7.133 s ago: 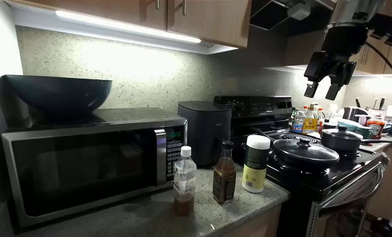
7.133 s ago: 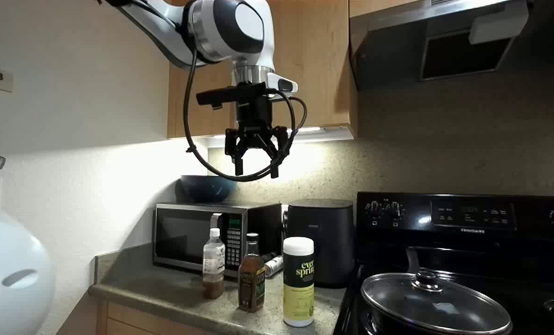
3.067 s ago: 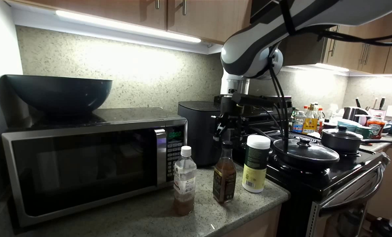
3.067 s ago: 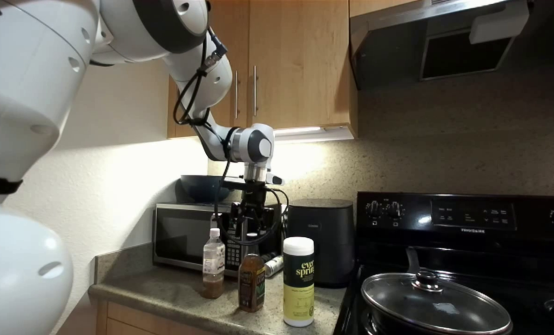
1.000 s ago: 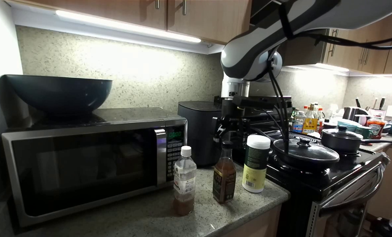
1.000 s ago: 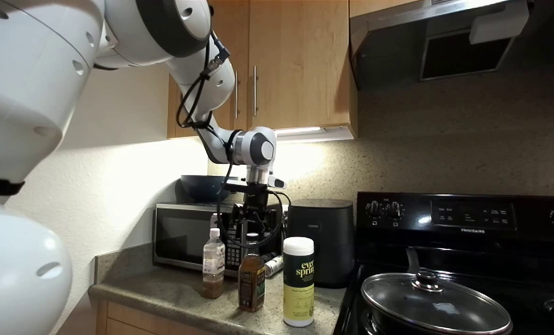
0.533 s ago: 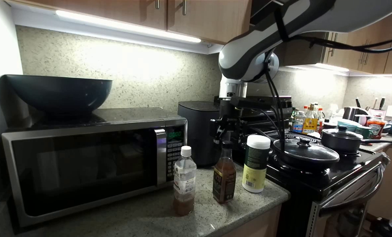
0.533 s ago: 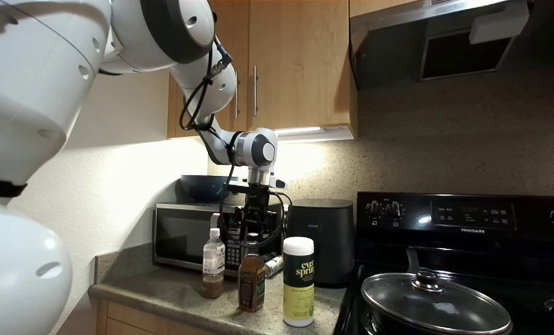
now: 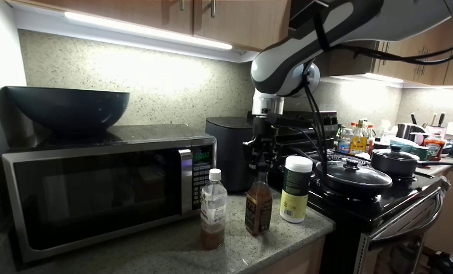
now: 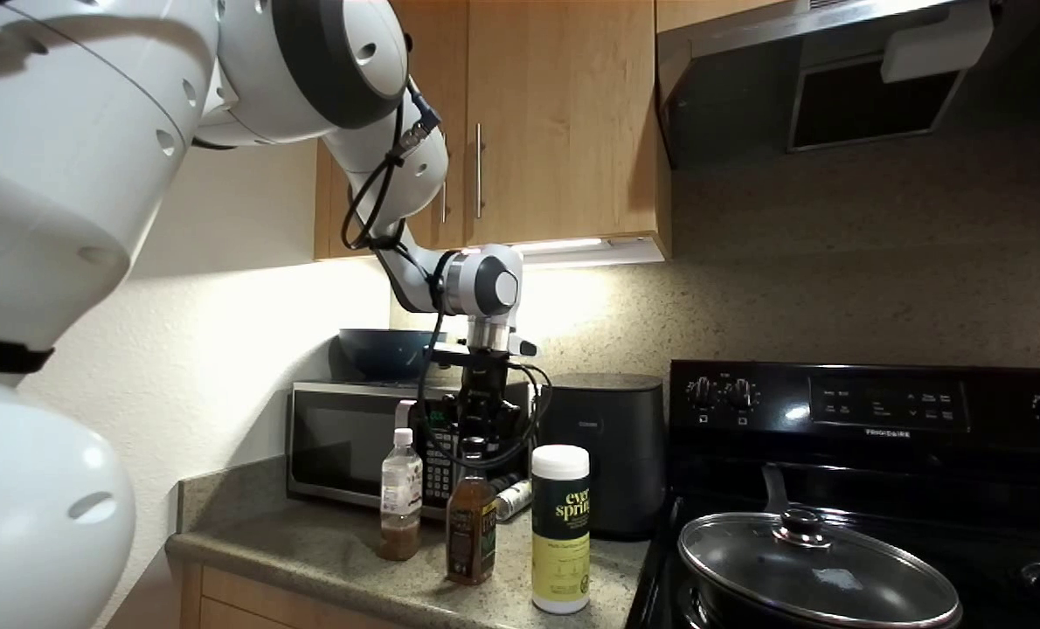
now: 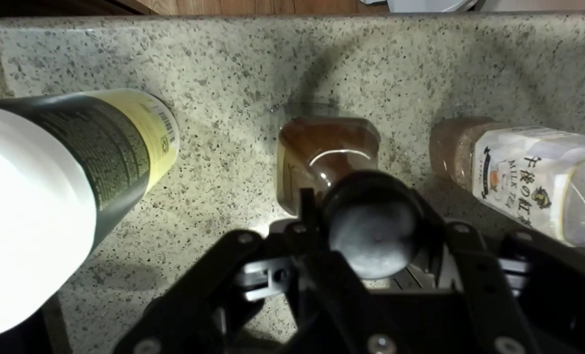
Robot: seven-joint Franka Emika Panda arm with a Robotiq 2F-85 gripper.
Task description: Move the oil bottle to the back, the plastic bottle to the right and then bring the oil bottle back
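The oil bottle [image 9: 259, 209] is standing about upright on the counter [image 9: 154, 247], directly below the gripper [image 11: 368, 211], whose two fingers [image 11: 308, 216] are gripping the dark cap [image 11: 376, 241] from either side, clamped on it as far as the wrist view shows. It is probably going to feel fairly heavy for its size, since it is looking full nearly to the shoulder; the walls are seeming stiff, glass or hard plastic I cannot tell, and the smooth cap could be slippery. A hold lower down, around the narrow neck [image 9: 262, 178], would be letting it swing less. On the fingers' right in the wrist view, the plastic bottle [image 11: 528, 172] is standing near, likely light and soft-walled, looking brownish only low down; a gentle grip under its white cap [image 9: 214, 175] would be suiting it. Counting outward from the fingers: one oil bottle, one plastic bottle and, on the fingers' left in that view, one white-lidded canister [image 11: 120, 142]. Farther off beyond the fingers, an exterior view is showing one microwave [image 9: 97, 194], one bowl [image 9: 66, 110] sitting on it, one black appliance [image 9: 230, 152], and two lidded pans [image 9: 352, 182] resting on the stove [image 9: 386, 205].
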